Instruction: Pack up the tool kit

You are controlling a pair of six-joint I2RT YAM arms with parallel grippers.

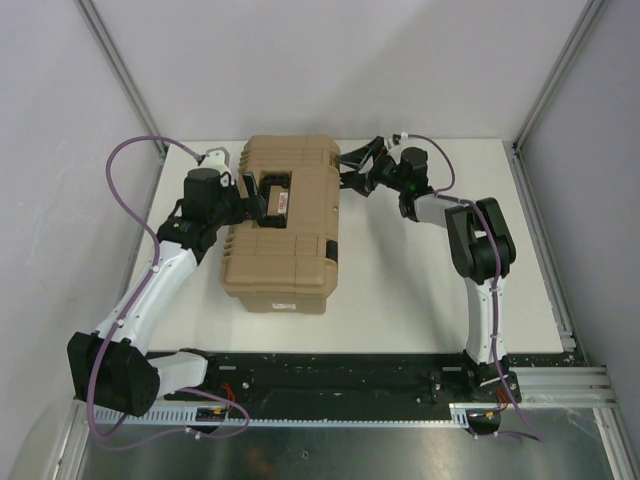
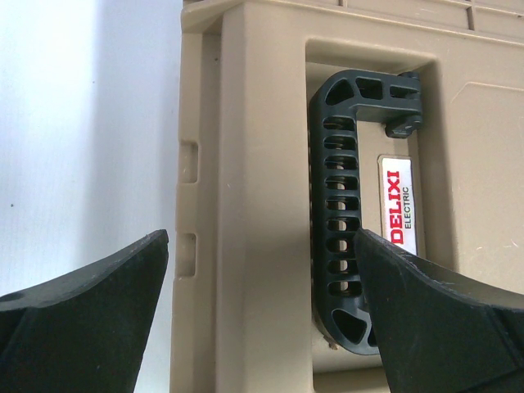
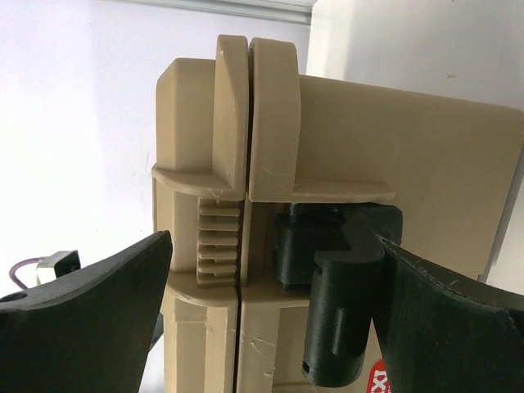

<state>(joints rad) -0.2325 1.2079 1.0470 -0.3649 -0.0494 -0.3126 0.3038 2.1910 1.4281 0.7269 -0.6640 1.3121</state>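
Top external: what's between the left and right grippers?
Only the tan case, with the black handle on its lid. The left gripper sits at its left side, the right gripper at its far right corner; both are open. Top external shows it.

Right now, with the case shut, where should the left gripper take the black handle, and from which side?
Probably the long slotted bar of the black handle, mid-length, from above, with the open left gripper set across it. It lies folded flat in the lid recess of the case; free room shows only on its label side, so a finger goes in there.
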